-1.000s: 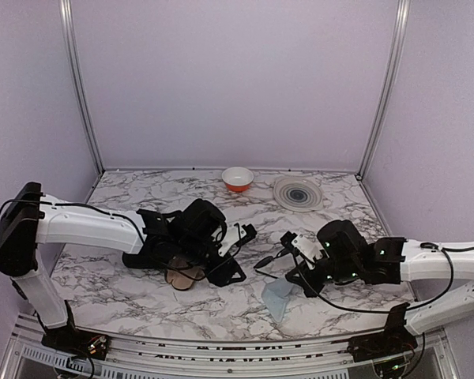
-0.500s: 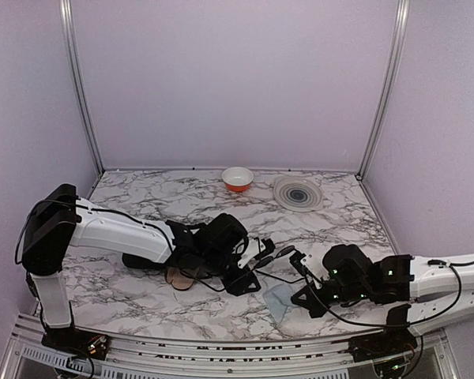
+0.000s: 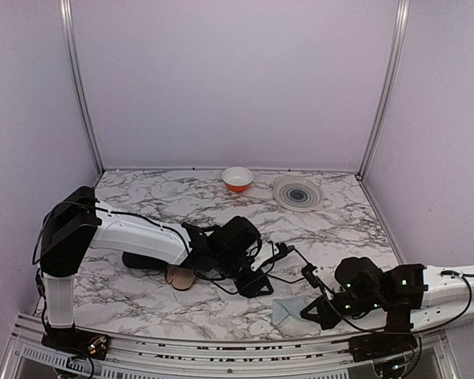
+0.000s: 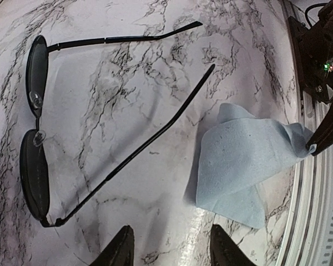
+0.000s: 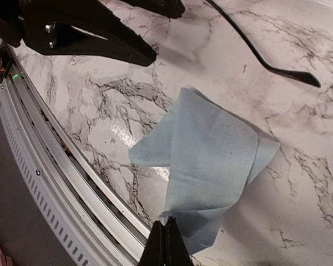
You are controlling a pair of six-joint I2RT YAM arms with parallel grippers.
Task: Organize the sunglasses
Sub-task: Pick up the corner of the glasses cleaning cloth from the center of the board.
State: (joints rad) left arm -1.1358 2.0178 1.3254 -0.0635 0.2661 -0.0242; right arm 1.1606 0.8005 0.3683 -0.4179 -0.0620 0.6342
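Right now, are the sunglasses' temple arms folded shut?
No, the sunglasses lie with both temple arms spread wide open.

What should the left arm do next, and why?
Probably move the left gripper past the sunglasses to the blue cloth: its jaws stand open and empty, the pair lies unfolded on the table, and the right gripper is pinching the blue cloth.

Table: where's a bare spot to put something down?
Bare marble: the back-left corner beside the orange bowl, and the stretch between the plate and the right arm. Crowded: front centre, where the sunglasses, blue cloth and left arm meet.
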